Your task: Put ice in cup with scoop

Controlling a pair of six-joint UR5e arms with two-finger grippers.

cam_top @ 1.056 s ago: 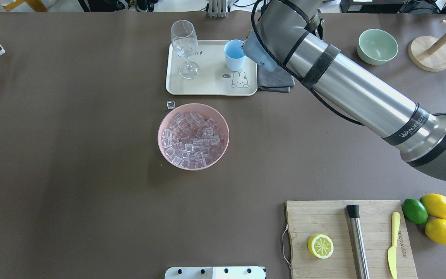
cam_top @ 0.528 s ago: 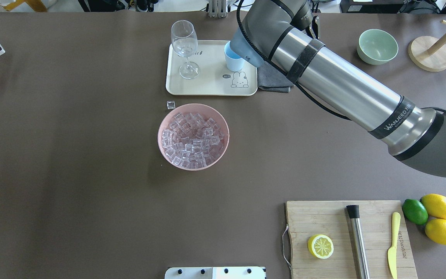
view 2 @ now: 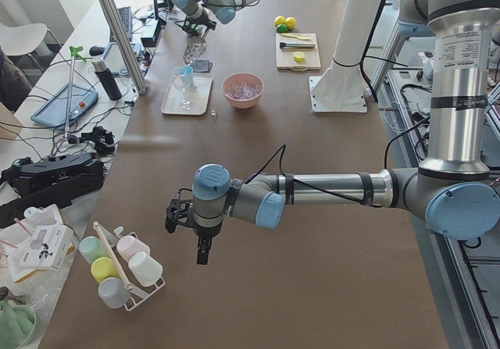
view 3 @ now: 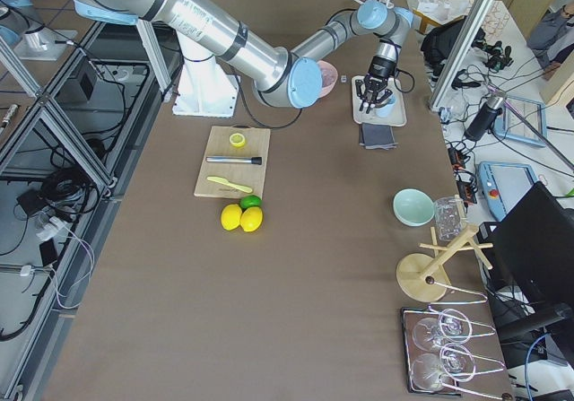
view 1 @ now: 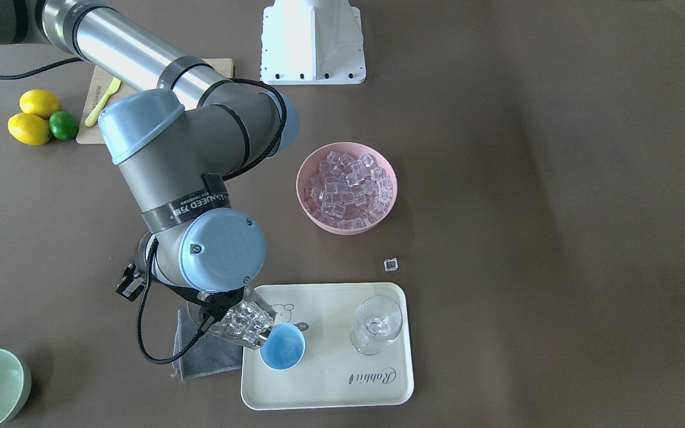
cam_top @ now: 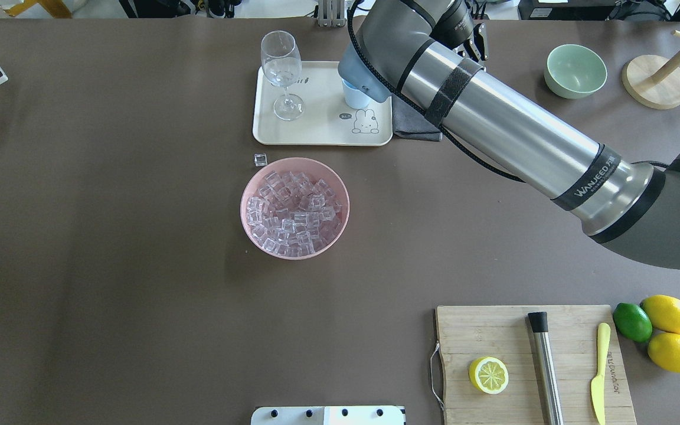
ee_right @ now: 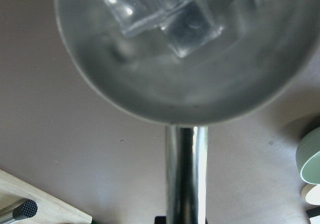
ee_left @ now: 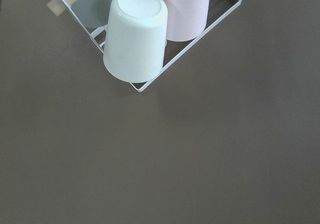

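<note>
My right gripper is shut on the handle of the steel scoop, mostly hidden under the wrist. The scoop holds several clear ice cubes and tilts down toward the light-blue cup, its lip at the cup's rim. The right wrist view shows the trough with cubes in it. In the overhead view the arm covers most of the cup. The pink bowl is full of ice. My left gripper hangs far off near a cup rack; it is wide open.
The cup stands on a cream tray beside a stemmed glass. A grey cloth lies right of the tray. One loose cube lies by the pink bowl. A green bowl, cutting board with steel rod, and lemons stand to the right.
My right arm has shifted a little left over the tray, keeping the scoop by the cup; the arm now covers most of the cup in the overhead view.
</note>
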